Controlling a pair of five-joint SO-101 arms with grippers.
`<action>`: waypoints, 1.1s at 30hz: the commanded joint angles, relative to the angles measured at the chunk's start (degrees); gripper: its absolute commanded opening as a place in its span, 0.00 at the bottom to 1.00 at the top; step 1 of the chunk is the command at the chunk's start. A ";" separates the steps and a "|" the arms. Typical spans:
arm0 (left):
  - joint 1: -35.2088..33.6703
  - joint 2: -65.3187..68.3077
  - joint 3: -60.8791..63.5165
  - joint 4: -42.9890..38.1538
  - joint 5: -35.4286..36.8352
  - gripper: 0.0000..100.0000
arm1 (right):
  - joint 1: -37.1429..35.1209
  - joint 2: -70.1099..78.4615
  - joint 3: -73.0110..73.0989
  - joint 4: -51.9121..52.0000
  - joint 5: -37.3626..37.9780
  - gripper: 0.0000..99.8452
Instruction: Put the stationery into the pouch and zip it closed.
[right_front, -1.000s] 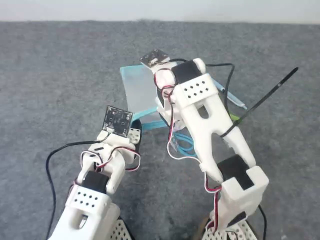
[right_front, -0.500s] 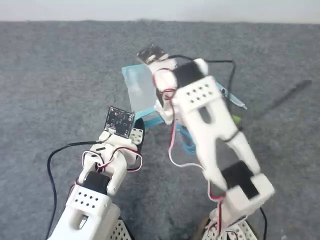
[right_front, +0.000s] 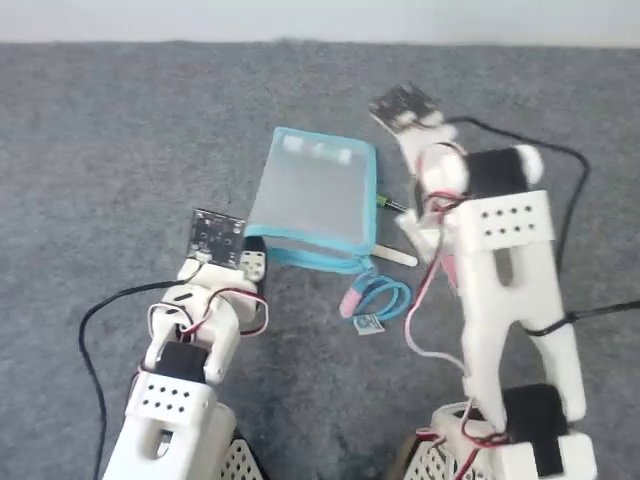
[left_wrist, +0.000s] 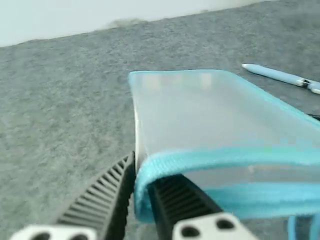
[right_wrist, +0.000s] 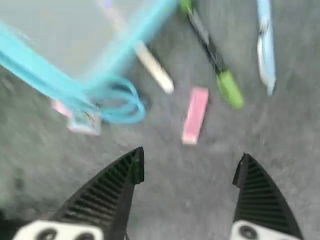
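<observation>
A translucent pouch (right_front: 310, 195) with blue trim lies mid-table. My left gripper (left_wrist: 143, 175) is shut on its near blue edge, at the corner (right_front: 262, 250). The pouch's blue strap loop (right_wrist: 117, 102) and a small tag (right_wrist: 82, 122) trail beside it. In the right wrist view a pink eraser (right_wrist: 195, 115), a green-capped marker (right_wrist: 215, 62), a light blue pen (right_wrist: 265, 45) and a white stick (right_wrist: 152, 67) lie loose on the mat. My right gripper (right_wrist: 190, 172) hangs open above the eraser, holding nothing. The right arm (right_front: 495, 215) stands right of the pouch.
Grey felt mat (right_front: 120, 130) covers the table, bare to the left and behind the pouch. Cables (right_front: 95, 320) hang from both arms near their bases at the front edge.
The right arm has swung from over the pouch to its right, uncovering it. The pouch has shifted right and turned. The left gripper has kept its hold and moved slightly left.
</observation>
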 joint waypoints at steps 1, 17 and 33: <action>-3.87 -0.09 -2.15 -1.41 -0.09 0.01 | 7.52 -3.03 8.18 -5.23 5.63 0.29; -4.40 -0.09 -2.24 -1.32 -0.09 0.01 | 8.57 -2.95 37.36 -32.40 8.53 0.29; -4.57 0.00 -2.15 -1.23 -0.09 0.01 | 8.66 10.15 37.89 -45.41 5.36 0.21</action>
